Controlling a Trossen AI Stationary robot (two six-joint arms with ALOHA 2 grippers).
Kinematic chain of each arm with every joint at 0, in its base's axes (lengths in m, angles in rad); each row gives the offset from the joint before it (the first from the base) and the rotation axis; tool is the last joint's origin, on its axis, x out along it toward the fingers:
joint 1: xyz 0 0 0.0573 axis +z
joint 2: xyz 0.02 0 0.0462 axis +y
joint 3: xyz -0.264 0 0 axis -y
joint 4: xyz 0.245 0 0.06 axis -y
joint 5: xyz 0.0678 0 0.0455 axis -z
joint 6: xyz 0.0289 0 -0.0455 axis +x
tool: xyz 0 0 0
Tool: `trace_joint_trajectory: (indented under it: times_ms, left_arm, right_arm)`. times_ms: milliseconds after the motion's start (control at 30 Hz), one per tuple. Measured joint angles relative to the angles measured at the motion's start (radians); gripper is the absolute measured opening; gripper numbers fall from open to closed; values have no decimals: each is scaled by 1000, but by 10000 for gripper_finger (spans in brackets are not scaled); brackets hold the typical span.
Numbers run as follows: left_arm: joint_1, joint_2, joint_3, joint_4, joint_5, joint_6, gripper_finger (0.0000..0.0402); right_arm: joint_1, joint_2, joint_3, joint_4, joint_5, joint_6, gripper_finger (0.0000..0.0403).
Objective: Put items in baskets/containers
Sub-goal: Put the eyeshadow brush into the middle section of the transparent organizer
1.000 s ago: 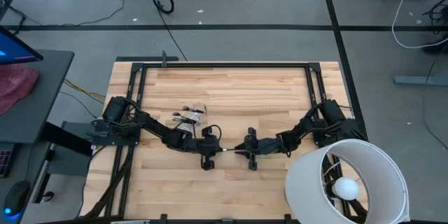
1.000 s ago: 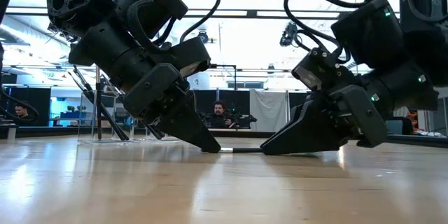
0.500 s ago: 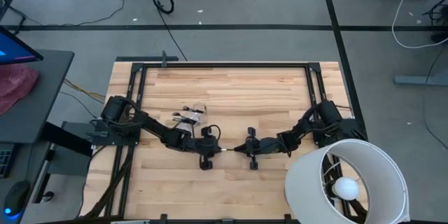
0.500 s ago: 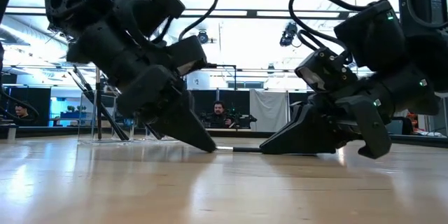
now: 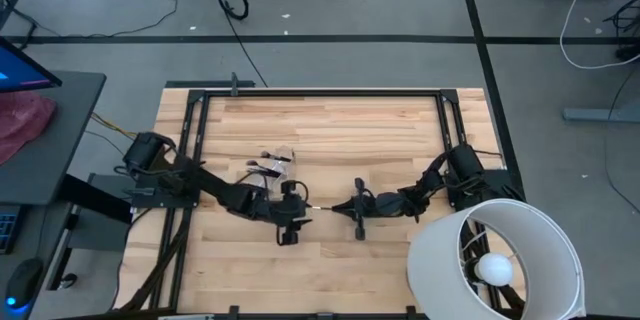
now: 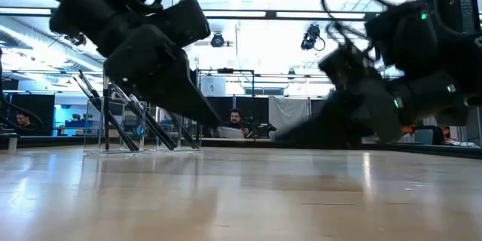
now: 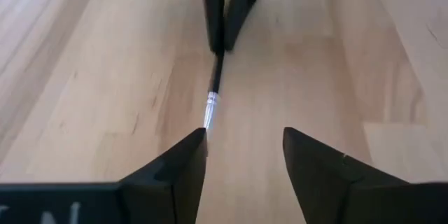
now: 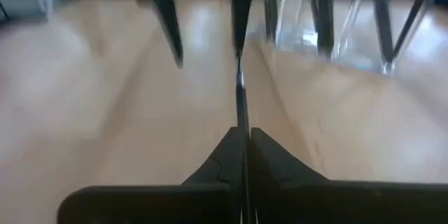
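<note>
Handover is what has changed: the left gripper [image 7: 241,157], a second ago clamped on the thin dark-handled makeup brush with a silver ferrule [image 7: 213,96], is now spread apart and drawn back, while the right gripper [image 8: 245,147] is pinched together on the brush's far end. The brush is held level just above the pale wooden surface [image 5: 330,135]. The small clear plastic container [image 5: 277,163] stands behind the left gripper, so the transfer there is judged still to be made.

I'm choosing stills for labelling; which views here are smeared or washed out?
Low view: right gripper motion-smeared, windows behind blown out. Right wrist view: soft throughout, brush and clear container blurred. Left wrist view: sharp, a glint on the brush's ferrule. High view: evenly lit, crisp.
</note>
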Motion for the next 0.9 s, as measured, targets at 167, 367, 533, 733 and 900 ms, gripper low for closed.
trace_joint_trajectory:
  times_ms: [167,367,533,733,900]
  left_arm:
    - [-36,0,1,17,-73,-3,191]
    - [-55,0,1,14,-169,30,189]
    - [-53,-1,1,16,-206,50,188]
    - [-53,-1,2,40,-207,68,186]
    - [-54,-2,2,76,-175,69,161]
  right_arm:
    - [2,-1,1,87,-1,-22,8]
    - [2,-4,2,121,-22,-28,8]
    - [2,-6,4,145,-73,-30,8]
    - [2,-6,4,144,-74,-33,8]
    - [2,-6,4,144,-75,-37,8]
